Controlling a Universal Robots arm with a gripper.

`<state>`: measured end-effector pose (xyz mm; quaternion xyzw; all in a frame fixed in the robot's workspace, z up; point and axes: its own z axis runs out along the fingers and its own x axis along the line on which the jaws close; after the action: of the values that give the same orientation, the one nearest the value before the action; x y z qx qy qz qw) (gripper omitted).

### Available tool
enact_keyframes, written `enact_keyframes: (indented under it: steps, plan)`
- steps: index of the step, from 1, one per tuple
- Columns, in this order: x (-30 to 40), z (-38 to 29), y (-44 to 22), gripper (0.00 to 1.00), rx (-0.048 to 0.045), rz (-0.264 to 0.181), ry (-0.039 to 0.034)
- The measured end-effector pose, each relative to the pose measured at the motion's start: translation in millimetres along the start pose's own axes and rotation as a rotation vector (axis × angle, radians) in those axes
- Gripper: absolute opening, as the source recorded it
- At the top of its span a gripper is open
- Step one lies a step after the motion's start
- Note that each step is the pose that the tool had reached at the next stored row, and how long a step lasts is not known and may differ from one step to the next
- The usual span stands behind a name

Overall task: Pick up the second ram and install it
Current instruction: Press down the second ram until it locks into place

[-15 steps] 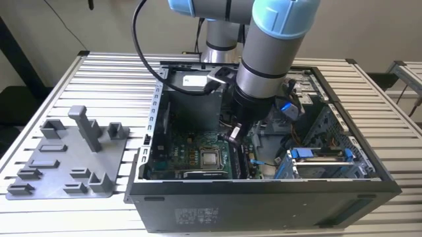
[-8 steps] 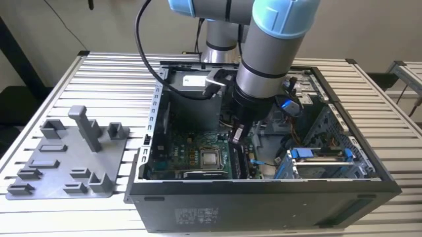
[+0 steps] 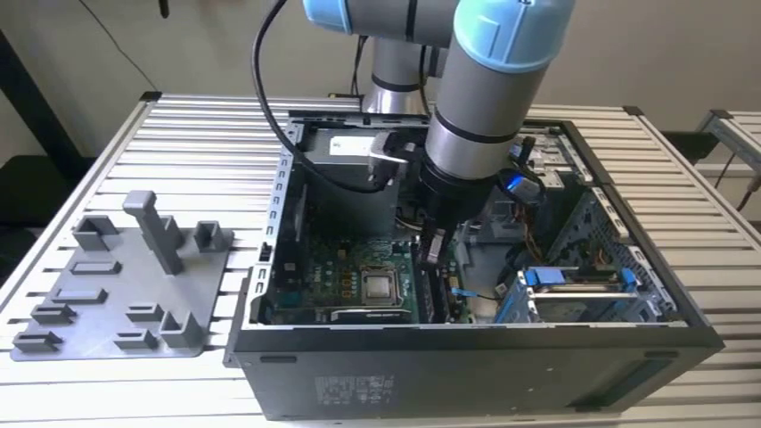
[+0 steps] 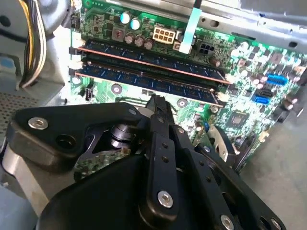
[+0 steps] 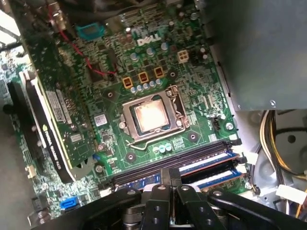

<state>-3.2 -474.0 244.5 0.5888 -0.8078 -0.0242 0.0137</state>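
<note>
second wrist view: two sticks seated, second ram (image 4: 148, 82) | first wrist view: CPU socket (image 5: 152, 116) | jaws: closed, empty

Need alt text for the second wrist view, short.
Two long, narrow dark blue memory sticks sit side by side in slots on a green motherboard inside an open computer case. The arm's black tool fills the foreground, its tip close to the nearer stick. A bundle of yellow and black cables hangs beside the board.
</note>
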Motion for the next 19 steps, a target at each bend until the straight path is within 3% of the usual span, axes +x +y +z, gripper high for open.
enact_keyframes:
  steps: [6,10,17,19]
  plan:
    - [0.0,1.5,-0.1,0.11,0.0063,-0.108,0.0007]
    - [0.1,3.0,-0.1,0.11,0.0052,-0.161,0.0005]
    - [0.0,5.5,-0.3,0.11,-0.0012,-0.253,-0.0189]
    - [0.0,5.6,-0.2,0.11,-0.0012,-0.253,-0.0193]
